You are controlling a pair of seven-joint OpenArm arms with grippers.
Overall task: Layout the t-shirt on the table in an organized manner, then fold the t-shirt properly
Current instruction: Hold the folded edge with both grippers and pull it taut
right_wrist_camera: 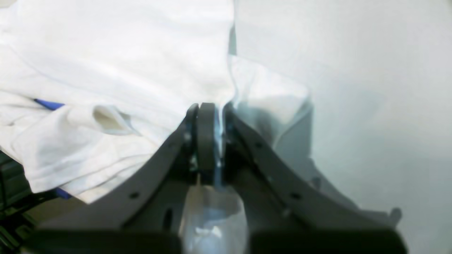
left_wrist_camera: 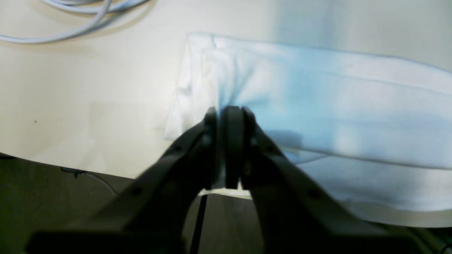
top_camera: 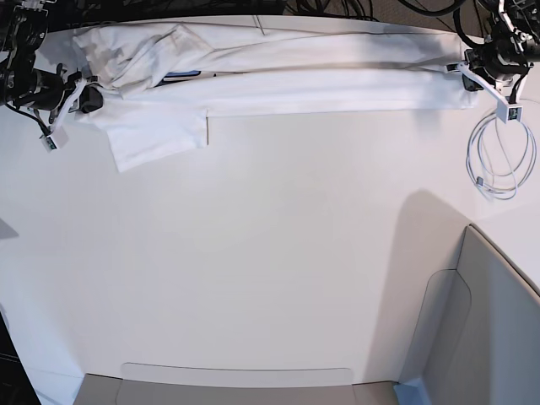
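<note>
The white t-shirt lies stretched in a long band along the far edge of the table, with one sleeve spread flat toward me. At the band's end on the base view's right, my left gripper has its jaws almost together at the shirt's hem, and folds pucker into its tips. At the other end, my right gripper is shut on a bunched edge of the t-shirt. Cloth runs down between its fingers. A bit of blue print peeks out.
A coiled white cable lies on the table just in front of the left arm and also shows in the left wrist view. A grey angular bin stands at the near right. The table's curved edge runs under the left gripper.
</note>
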